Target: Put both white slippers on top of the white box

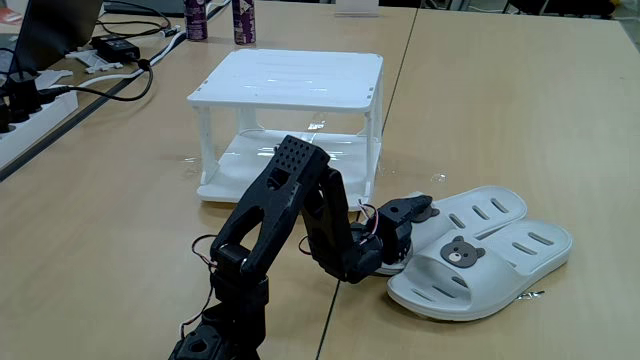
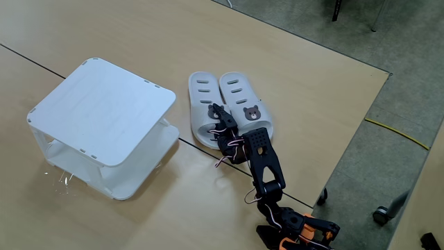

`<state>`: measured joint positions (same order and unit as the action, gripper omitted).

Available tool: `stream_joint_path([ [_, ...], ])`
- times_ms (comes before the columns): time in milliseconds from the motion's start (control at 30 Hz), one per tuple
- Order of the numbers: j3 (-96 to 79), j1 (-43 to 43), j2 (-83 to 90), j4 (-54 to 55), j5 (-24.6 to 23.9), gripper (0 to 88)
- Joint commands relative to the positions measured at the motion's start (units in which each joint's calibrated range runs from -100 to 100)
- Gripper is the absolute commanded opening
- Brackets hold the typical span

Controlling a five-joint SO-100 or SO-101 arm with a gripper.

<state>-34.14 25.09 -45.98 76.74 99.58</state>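
Surface: a light wooden table (image 1: 500,110) with a dark seam between its panels.
Middle: the white box (image 1: 290,80) stands on the table.
Beside it: the white slippers (image 1: 490,250) lie side by side, touching each other.
Far edge: two purple cans (image 1: 220,18), a black adapter (image 1: 118,47) with cables, a white power strip (image 1: 30,125).

Top of the white plastic two-tier rack (image 1: 290,78) is flat and totally bare, so coming in from above is wide open, and there's a strip of bare wooden tabletop (image 2: 182,154) between it and the pair of off-white rubber slide sandals (image 1: 487,250). Behind the rack it's tighter: two dark purple cans (image 1: 220,19), plus black cables and a white power strip (image 1: 30,125) at the left edge of that fixed view. The black arm's pincer (image 1: 408,212) sits low over the near sandal, blocking that side.
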Motion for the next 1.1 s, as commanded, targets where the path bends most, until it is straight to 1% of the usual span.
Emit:
stream_joint_path([
  [0, 2.5, 0.8, 13.0, -6.2, 0.4, 0.8],
  [200, 6.3, 0.8, 33.7, -31.8, 0.4, 0.8],
  [367, 13.5, 1.1, 45.9, -49.8, 0.4, 0.8],
  [467, 17.9, 0.7, 50.8, -57.7, 0.4, 0.8],
  [700, 25.5, 0.5, 59.7, -66.8, 0.4, 0.8],
  [800, 27.8, -1.7, 60.7, -69.6, 0.4, 0.8],
  [867, 27.9, -4.8, 60.7, -69.6, 0.4, 0.8],
  [1067, 30.3, -17.6, 59.9, -69.6, 0.4, 0.8],
])
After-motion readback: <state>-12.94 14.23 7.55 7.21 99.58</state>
